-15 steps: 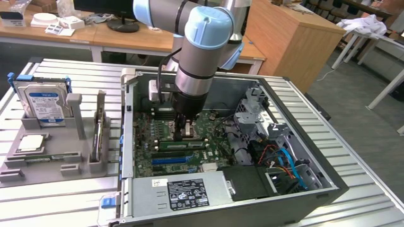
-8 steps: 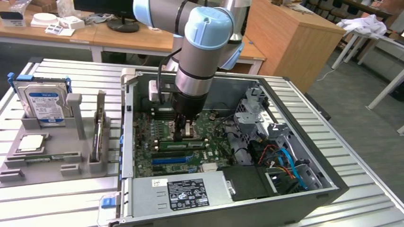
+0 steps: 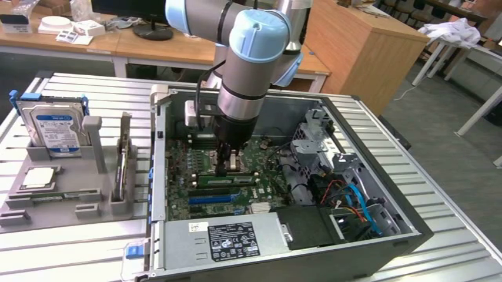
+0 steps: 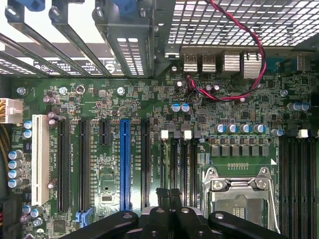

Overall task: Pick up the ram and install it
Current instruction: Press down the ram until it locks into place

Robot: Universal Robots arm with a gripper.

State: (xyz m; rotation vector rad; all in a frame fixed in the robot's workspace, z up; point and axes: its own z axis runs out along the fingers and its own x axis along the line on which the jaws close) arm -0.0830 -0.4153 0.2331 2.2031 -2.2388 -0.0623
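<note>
The gripper (image 3: 227, 169), pinched shut, hangs over the motherboard (image 4: 219, 124) inside the computer case (image 3: 377, 235) on a slatted metal table (image 3: 70, 247).

Silver arm (image 3: 239, 88), pale-blue joint caps, black gripper (image 3: 228, 167)

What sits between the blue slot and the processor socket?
In the wrist view: one black slot, then the memory slots, with the gripper over them.

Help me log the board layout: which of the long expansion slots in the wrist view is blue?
The blue slot is the one among the black slots, second along from the white slot; the others are black or white.
</note>
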